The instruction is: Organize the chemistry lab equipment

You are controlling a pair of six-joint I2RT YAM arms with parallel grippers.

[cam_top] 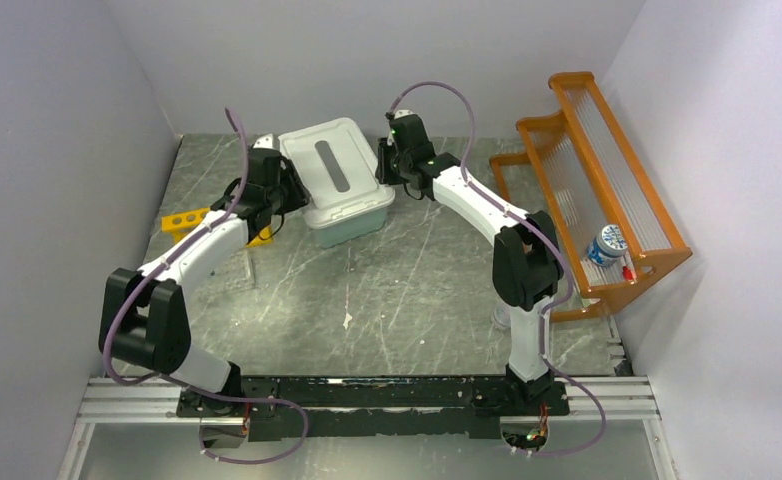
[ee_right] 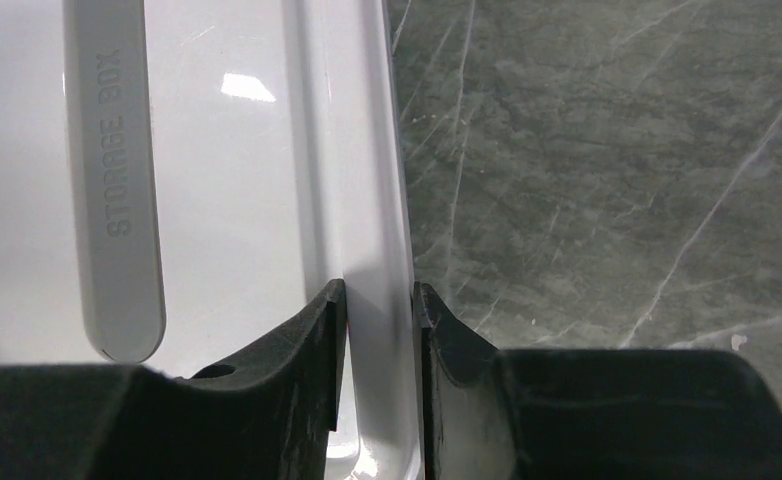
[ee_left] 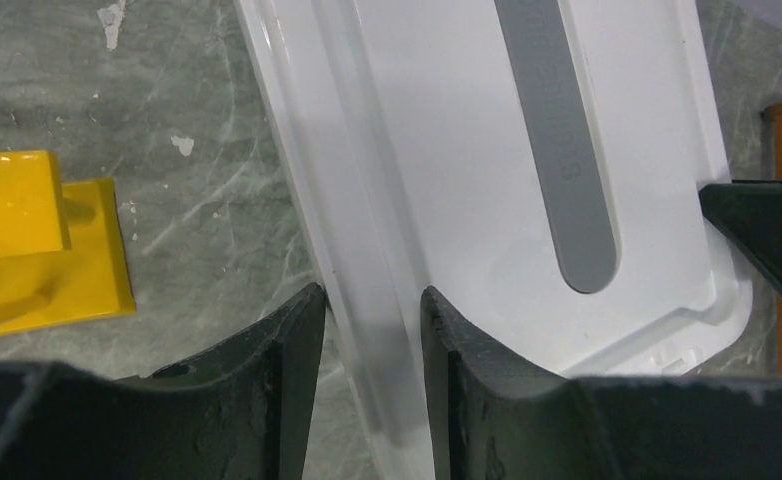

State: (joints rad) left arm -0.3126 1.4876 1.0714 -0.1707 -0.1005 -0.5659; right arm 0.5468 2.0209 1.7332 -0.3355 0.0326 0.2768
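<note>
A white storage-box lid (cam_top: 332, 170) with a grey handle strip sits over a clear box (cam_top: 352, 228) at the back middle of the table. My left gripper (cam_top: 289, 188) is opening around the lid's left rim (ee_left: 372, 300). My right gripper (cam_top: 387, 165) is shut on the lid's right rim (ee_right: 377, 295). The lid fills about half of the left wrist view (ee_left: 447, 150) and of the right wrist view (ee_right: 227, 180). The yellow tube rack (cam_top: 189, 220) lies on the table left of the box, also in the left wrist view (ee_left: 27, 245). Forceps, tubing, test tubes and brush are out of view.
The large orange wooden shelf (cam_top: 607, 190) stands at the right with a blue-and-white bottle (cam_top: 607, 245) on its lower ledge. A pale clear object (cam_top: 502, 318) sits on the table by the right arm. White walls close in on three sides.
</note>
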